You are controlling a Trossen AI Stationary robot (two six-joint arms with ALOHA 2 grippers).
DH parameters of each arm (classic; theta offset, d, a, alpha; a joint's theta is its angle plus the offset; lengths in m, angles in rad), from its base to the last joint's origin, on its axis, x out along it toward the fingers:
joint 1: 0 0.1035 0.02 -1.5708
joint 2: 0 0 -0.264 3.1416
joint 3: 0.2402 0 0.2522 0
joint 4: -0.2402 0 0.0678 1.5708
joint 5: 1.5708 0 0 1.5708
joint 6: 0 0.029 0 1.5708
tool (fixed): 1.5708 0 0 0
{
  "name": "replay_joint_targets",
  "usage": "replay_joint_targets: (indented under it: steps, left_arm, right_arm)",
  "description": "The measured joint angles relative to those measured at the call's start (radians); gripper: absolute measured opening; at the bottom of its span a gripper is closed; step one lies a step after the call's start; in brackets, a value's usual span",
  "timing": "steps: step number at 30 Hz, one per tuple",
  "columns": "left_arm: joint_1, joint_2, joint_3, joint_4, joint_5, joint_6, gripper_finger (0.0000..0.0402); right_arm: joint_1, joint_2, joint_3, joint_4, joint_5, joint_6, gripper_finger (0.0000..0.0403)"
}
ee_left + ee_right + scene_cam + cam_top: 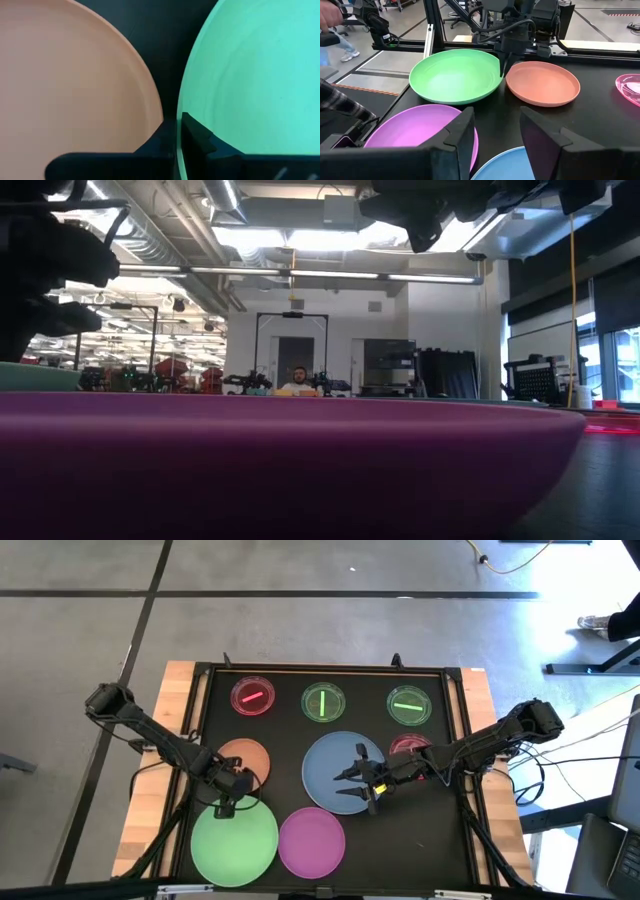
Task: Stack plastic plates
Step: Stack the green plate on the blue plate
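At the green plate's (234,844) rim, beside the orange plate (243,757), the left gripper (229,802) pinches that edge, lifting it; right gripper (358,783) hangs spread, empty, over the blue plate (325,768), farther off.

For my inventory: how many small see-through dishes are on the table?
4: red dish, green dish and another green dish along the far edge; second red dish partly hidden under the right arm.
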Motion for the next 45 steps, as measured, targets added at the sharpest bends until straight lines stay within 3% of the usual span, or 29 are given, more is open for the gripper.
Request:
replay_joint_targets:
  steps: [9,28,36,45]
  left_arm:
    - [0.017,0.000,0.113,-0.075,-0.008,-0.001,0.0006]
    - [0.050,0.000,0.374,-0.284,-0.065,0.033,0.0008]
    - [0.101,0.000,0.461,-0.255,-0.188,0.085,0.0008]
    - [0.178,0.012,0.465,-0.132,-0.291,0.156,0.0008]
  right_arm:
    - [0.001,0.000,0.000,0.000,0.034,0.013,0.0146]
    - [0.001,0.000,0.001,-0.047,0.000,0.086,0.0146]
    - [0.047,-0.036,0.001,-0.161,-0.027,0.123,0.0146]
    - [0.129,-0.124,0.001,-0.261,0.119,0.121,0.0146]
